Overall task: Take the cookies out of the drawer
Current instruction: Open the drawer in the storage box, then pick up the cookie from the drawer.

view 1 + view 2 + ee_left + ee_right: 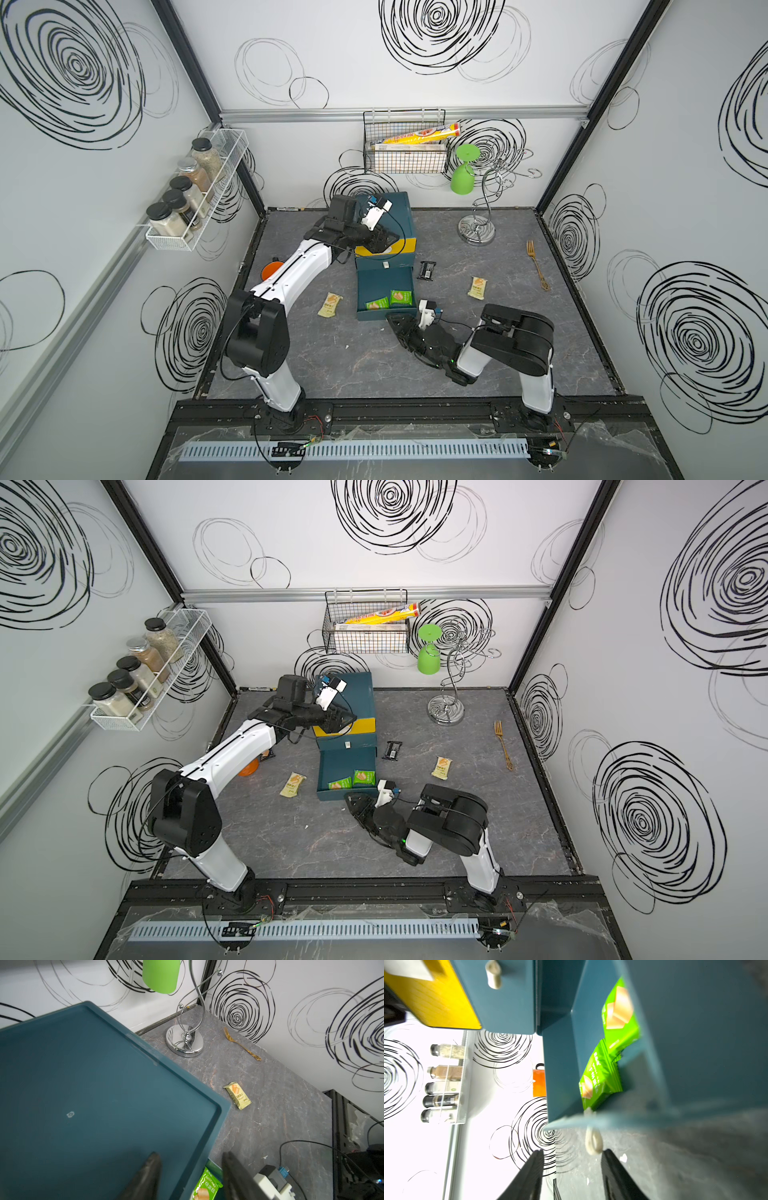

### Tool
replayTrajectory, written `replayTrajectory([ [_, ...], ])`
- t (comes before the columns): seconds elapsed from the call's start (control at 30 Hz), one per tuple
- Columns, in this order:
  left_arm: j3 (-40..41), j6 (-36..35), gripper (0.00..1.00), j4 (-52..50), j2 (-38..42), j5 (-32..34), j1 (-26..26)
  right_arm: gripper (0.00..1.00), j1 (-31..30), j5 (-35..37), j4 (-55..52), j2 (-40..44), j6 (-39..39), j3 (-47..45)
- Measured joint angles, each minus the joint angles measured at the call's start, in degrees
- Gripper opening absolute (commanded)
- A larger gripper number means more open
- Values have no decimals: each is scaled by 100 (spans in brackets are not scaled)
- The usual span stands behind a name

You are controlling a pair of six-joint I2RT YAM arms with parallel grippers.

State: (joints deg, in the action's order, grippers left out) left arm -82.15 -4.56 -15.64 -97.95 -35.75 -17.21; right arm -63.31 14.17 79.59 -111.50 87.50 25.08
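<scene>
Five cookies are shown in a top view near centre frame. Two lie in the open drawer (382,282) of the teal cabinet (399,210), against its front wall: the left green packet (377,304), with its long axis running across the frame, and the right green packet (401,297), which looks nearly square. Three are laid flat on the grey marbled tabletop (353,357). The black packet (426,270) is just right of the drawer, and the left pale yellow packet (330,304) and right pale yellow packet (478,288) are on either side. All three have long axes running roughly up the frame.

The enclosure is walled in white panels printed with black spirals. A spice rack (166,243), a wire basket (405,166), a chrome stand (477,230) and a gold fork (537,266) are also seen.

The left gripper (392,242) is held above the cabinet's front edge with its fingers apart and empty, the arm stretched up from lower left. The right gripper (392,320) is held low at the drawer's lower right corner, fingers apart with nothing clamped, its arm folded.
</scene>
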Motion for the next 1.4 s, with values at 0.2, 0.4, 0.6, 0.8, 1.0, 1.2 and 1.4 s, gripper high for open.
replayTrajectory([
  [0.2,-181,136,99,-400,131,22,26,57,0,15,-308,962,-374,-409],
  [0.4,-686,420,99,-1305,269,319,197,58,2,-181,-1016,2402,-874,-933],
  [0.6,-562,603,99,-1423,1650,627,238,68,258,-540,-3762,4468,-2380,-221],
  [0.8,791,1027,99,-1226,3713,960,221,69,1674,-1453,-6636,5042,-4848,1895],
  [1.0,2122,1517,99,-1414,4516,1392,199,67,1926,-2308,-9049,3637,-7475,4151],
  [1.2,2588,1864,99,-1488,4929,1650,199,68,1919,-2736,-10736,2315,-9361,4996],
  [1.4,2929,2057,99,-1473,5136,1775,199,67,1917,-2809,-11879,1204,-10644,6017],
])
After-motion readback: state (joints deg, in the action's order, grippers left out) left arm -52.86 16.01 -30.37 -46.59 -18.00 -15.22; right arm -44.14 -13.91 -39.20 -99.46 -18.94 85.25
